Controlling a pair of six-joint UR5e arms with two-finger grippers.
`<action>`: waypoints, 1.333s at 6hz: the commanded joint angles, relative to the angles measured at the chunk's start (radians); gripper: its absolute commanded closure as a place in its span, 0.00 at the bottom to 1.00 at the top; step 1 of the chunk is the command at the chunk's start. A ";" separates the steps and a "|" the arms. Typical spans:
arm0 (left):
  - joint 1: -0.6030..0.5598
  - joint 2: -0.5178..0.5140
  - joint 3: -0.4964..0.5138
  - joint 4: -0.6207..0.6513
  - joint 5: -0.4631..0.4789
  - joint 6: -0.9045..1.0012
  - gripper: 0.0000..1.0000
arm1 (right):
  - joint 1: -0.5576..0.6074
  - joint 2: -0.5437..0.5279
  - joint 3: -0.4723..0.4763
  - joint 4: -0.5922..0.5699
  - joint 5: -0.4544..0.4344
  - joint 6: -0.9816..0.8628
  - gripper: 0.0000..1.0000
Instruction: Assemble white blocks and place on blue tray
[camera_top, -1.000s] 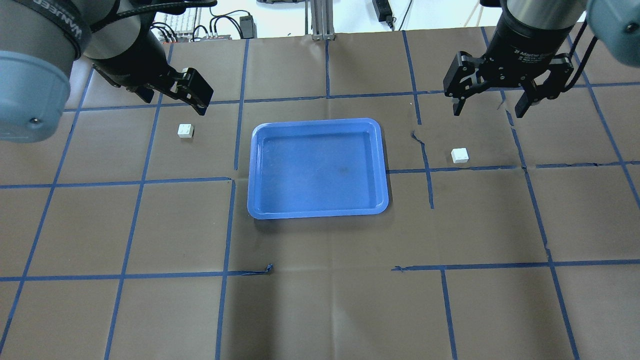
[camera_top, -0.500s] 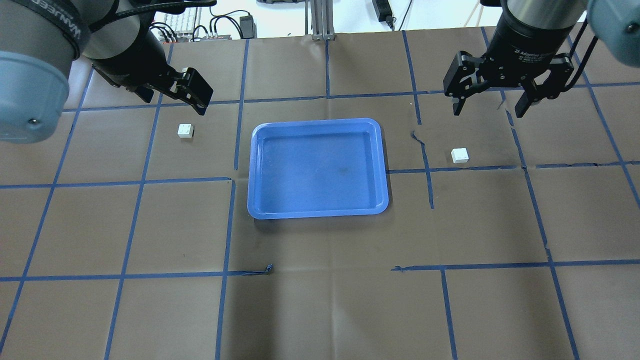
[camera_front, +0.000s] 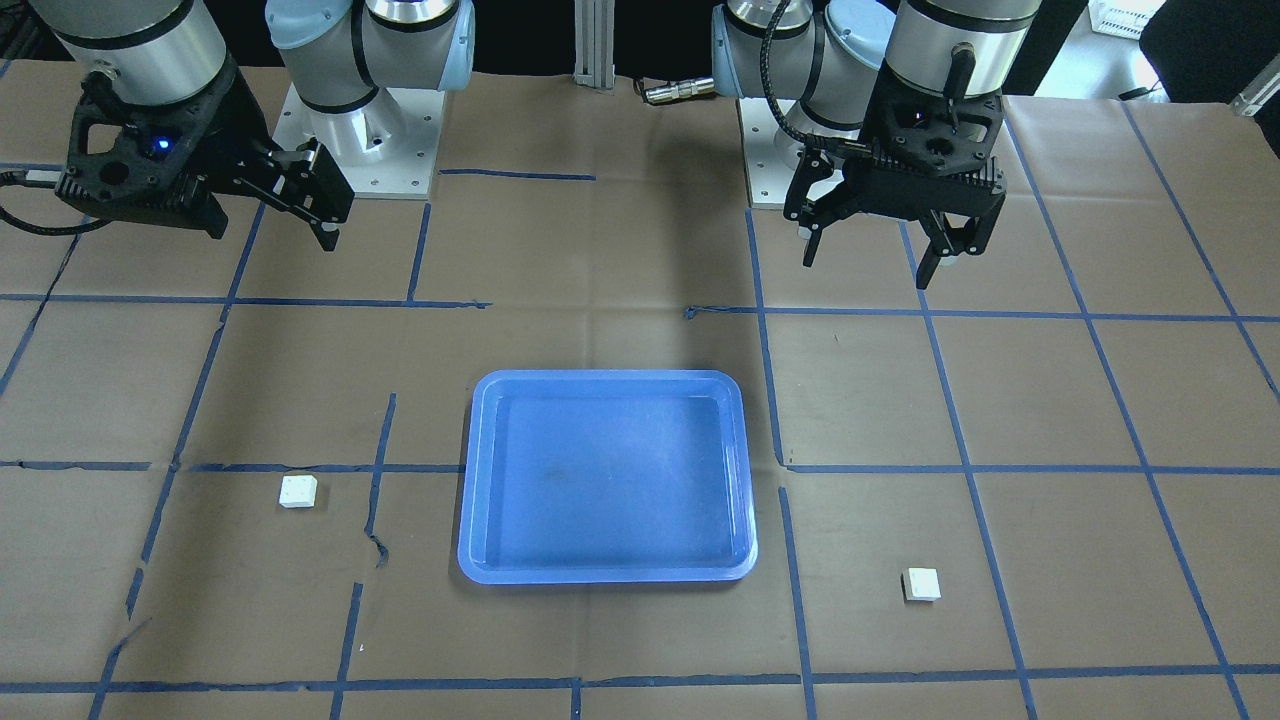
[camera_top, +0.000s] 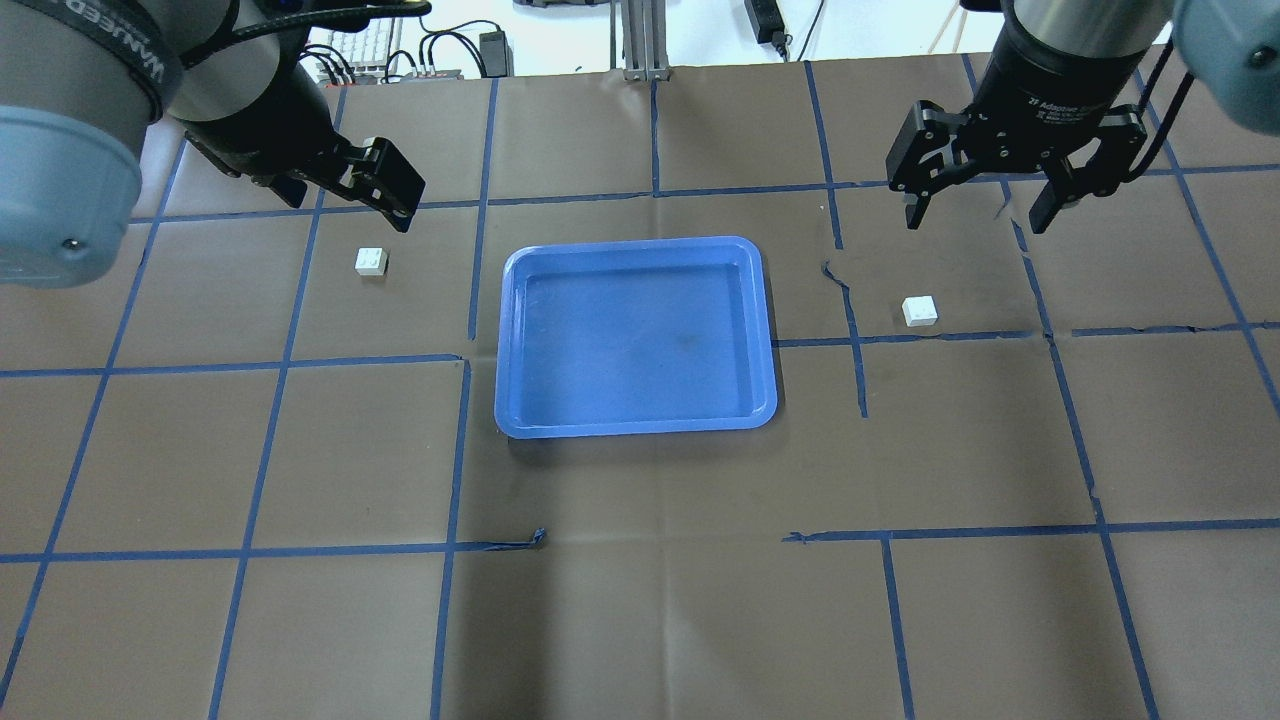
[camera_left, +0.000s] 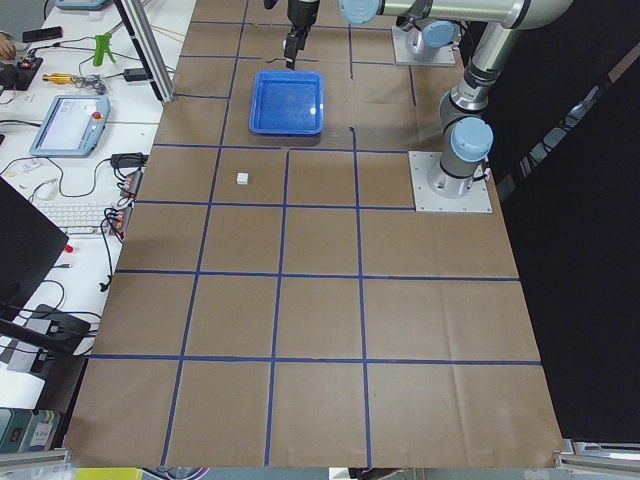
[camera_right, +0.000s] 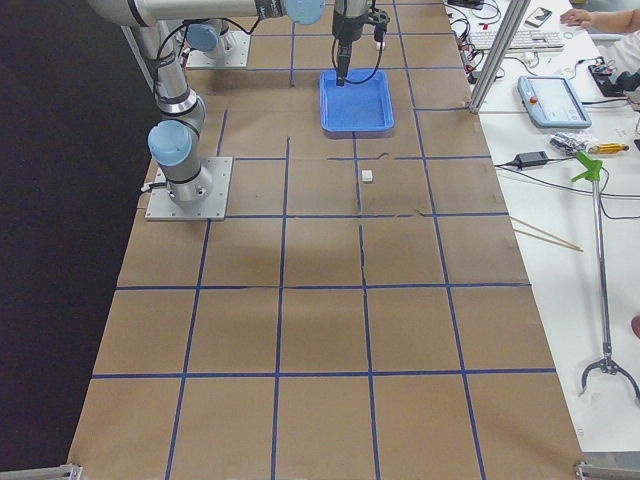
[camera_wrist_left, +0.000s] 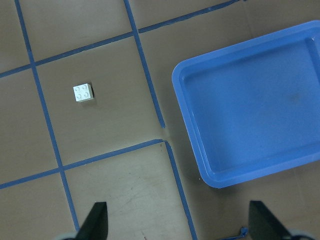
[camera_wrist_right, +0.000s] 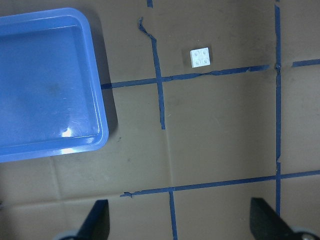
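The blue tray (camera_top: 636, 335) lies empty mid-table; it also shows in the front view (camera_front: 605, 480). One white block (camera_top: 371, 261) lies on the paper left of the tray, studs up, and shows in the left wrist view (camera_wrist_left: 83, 93). The other white block (camera_top: 919, 311) lies right of the tray and shows in the right wrist view (camera_wrist_right: 200, 57). My left gripper (camera_top: 350, 205) hovers open and empty near the left block. My right gripper (camera_top: 976, 226) hovers open and empty beyond the right block. In the front view the left gripper (camera_front: 866, 270) and right gripper (camera_front: 265, 232) both hang high above the table.
Brown paper with blue tape lines covers the table (camera_top: 640, 600). The two arm bases (camera_front: 350, 150) stand at the robot's edge. Cables and a keyboard (camera_top: 370, 45) lie past the far edge. A bench with tools (camera_right: 560, 110) runs along the operators' side.
The left arm has shifted very slightly. The blocks, the tray and the right gripper have not moved. Both grippers stay open.
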 joint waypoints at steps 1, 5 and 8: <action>0.006 -0.002 -0.003 0.001 -0.001 0.003 0.01 | -0.003 0.000 0.000 0.003 0.000 -0.014 0.00; 0.176 -0.153 -0.045 0.059 -0.007 0.139 0.01 | -0.015 0.000 -0.004 0.000 -0.002 -0.677 0.00; 0.253 -0.458 0.020 0.257 -0.012 0.148 0.01 | -0.019 0.025 -0.009 -0.061 -0.014 -1.267 0.00</action>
